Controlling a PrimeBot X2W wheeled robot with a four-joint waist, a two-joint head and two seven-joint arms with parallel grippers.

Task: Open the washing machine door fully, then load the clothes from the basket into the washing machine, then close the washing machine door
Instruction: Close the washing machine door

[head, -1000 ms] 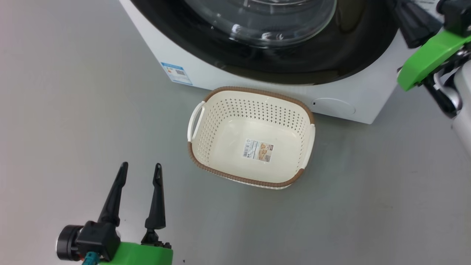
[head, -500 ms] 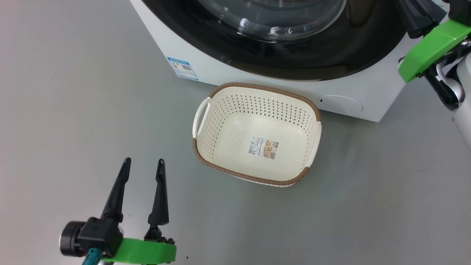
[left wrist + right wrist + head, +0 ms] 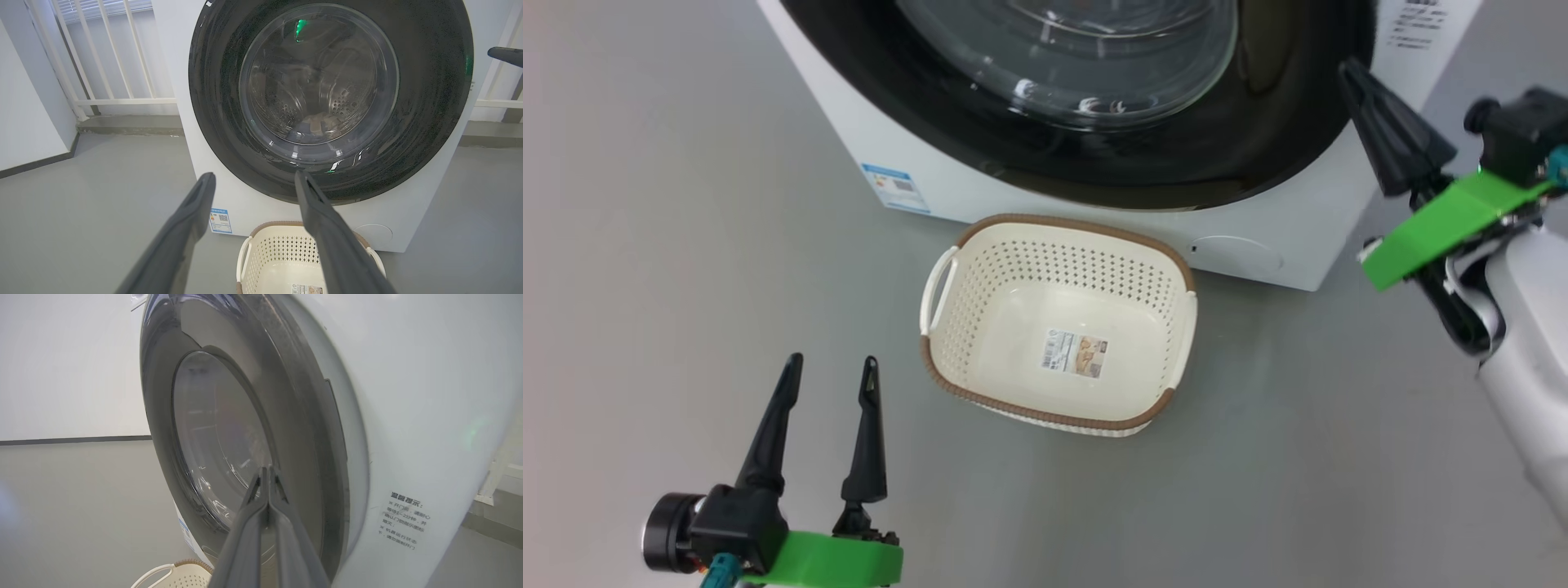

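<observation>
Left gripper (image 3: 834, 359) sits well above floor (image 3: 686, 204): fingers spread wide, nothing between them, well apart from basket (image 3: 980, 294). Right gripper (image 3: 1347, 69): fingers pressed together, gripping nothing, tips at right edge of washing machine door (image 3: 429, 102); you cannot tell whether they touch it. Door is shut flat against washing machine (image 3: 980, 192), glossy and black-rimmed, with clear bulging window (image 3: 318, 73). Clothes (image 3: 316, 122) lie in drum (image 3: 341, 107), seen through window. Basket stands on floor just before machine, bottom label (image 3: 1075, 354) showing.
</observation>
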